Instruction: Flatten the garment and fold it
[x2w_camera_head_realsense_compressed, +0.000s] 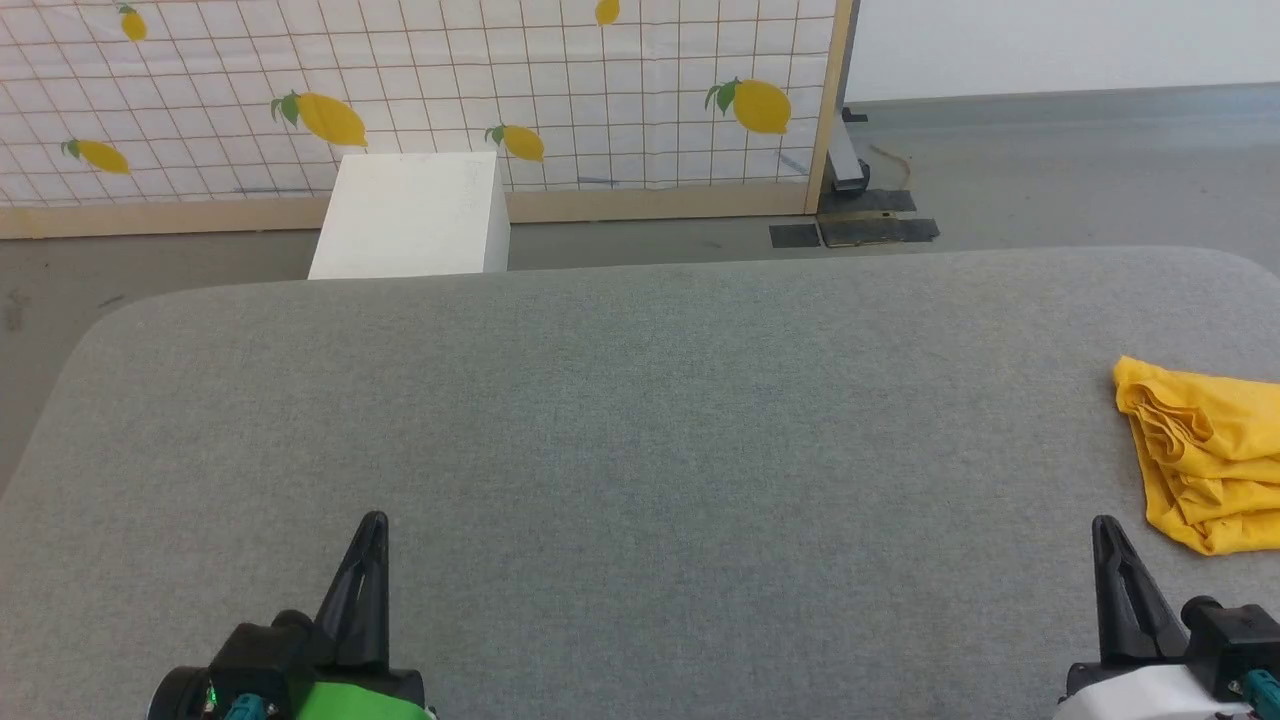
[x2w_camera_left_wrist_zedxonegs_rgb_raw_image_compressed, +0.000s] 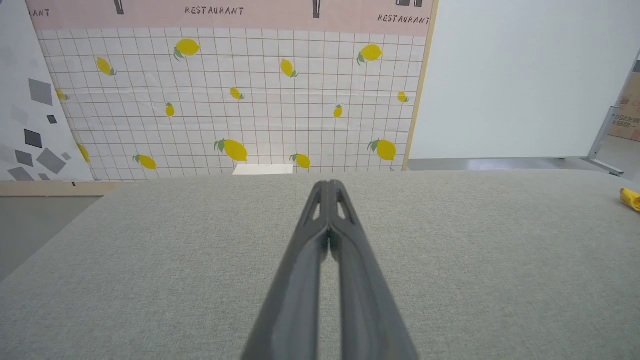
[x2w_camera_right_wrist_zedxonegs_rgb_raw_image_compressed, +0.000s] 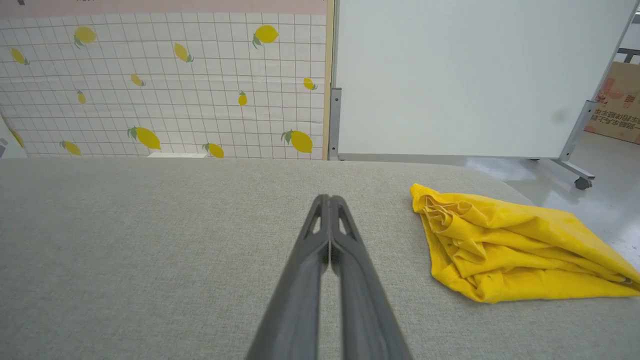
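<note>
One garment (x2w_camera_right_wrist_zedxonegs_rgb_raw_image_compressed: 500, 250), soft bright-yellow cloth, lies crumpled in ridged folds near the right edge of the bench (x2w_camera_head_realsense_compressed: 620, 400), whose grey woven top has rounded corners. The left gripper (x2w_camera_left_wrist_zedxonegs_rgb_raw_image_compressed: 328, 186) and the right gripper (x2w_camera_right_wrist_zedxonegs_rgb_raw_image_compressed: 329, 198) each show two tapered dark jaws clenched on nothing. One smooth white box (x2w_camera_head_realsense_compressed: 410, 215) stands beyond.

I'm looking down from the head onto the grey table (x2w_camera_head_realsense_compressed: 640, 420); both wrist cameras are skimming low toward the lemon-print screen (x2w_camera_left_wrist_zedxonegs_rgb_raw_image_compressed: 250, 100), all sharing the garment (x2w_camera_right_wrist_zedxonegs_rgb_raw_image_compressed: 515, 250).
</note>
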